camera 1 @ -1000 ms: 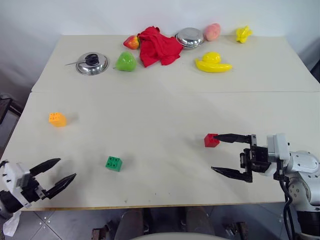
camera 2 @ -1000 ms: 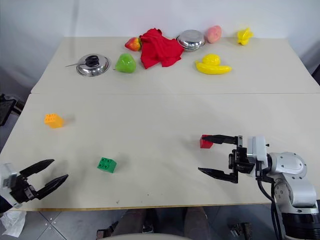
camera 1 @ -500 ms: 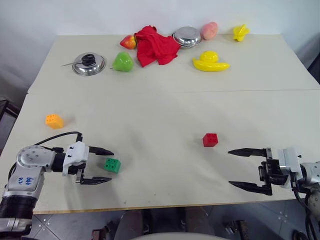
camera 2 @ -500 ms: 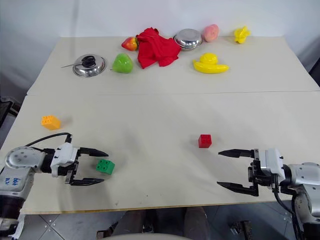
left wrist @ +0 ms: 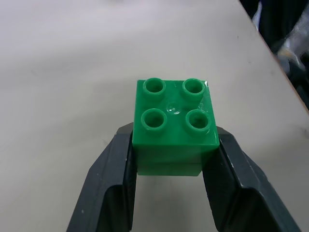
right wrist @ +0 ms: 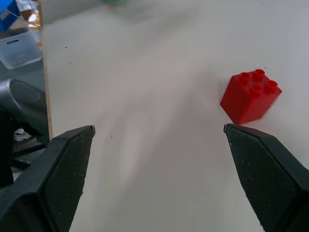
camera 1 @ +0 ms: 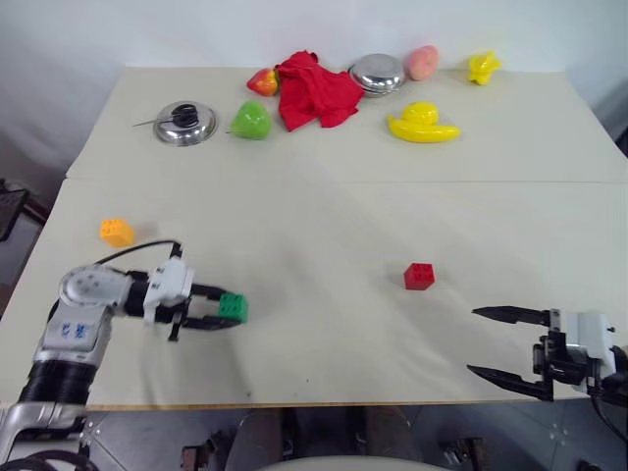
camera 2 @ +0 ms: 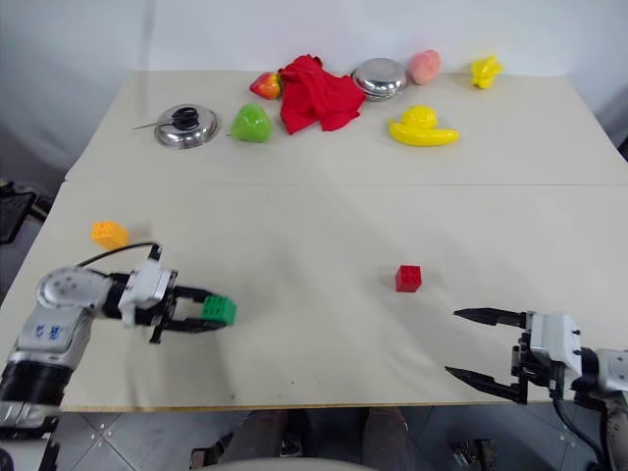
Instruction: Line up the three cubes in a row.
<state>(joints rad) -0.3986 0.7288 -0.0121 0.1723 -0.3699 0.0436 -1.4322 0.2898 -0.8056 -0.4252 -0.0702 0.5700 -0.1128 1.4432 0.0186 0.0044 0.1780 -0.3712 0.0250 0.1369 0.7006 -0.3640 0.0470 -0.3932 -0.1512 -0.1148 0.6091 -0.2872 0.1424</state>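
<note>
You face two cream tables [camera 1: 324, 137] pushed together against a plain white wall [camera 1: 196, 29], grey tiled floor [camera 1: 137, 446] below.

The green cube [left wrist: 173, 126] is glossy moulded plastic, smooth with shiny studs and a little glare spot on top. The red cube [right wrist: 250, 97] is the same sort of plastic but a touch less shiny. The orange-yellow cube [camera 1: 116, 232] looks like plastic too. The left gripper [left wrist: 171, 186] fingers [left wrist: 114, 186] are smooth black plastic or rubber with a soft sheen, while the right gripper [right wrist: 159, 140] fingertips [right wrist: 67, 159] have a fine grainy, matt texture. The table [camera 1: 324, 196] is a matt off-white, smooth, with faint specks. At the far side: a polished metal lid [camera 1: 184, 124] and metal bowl [camera 1: 378, 73], a crumpled red cloth [camera 1: 314, 90], and a shiny plastic yellow banana [camera 1: 422, 124].
</note>
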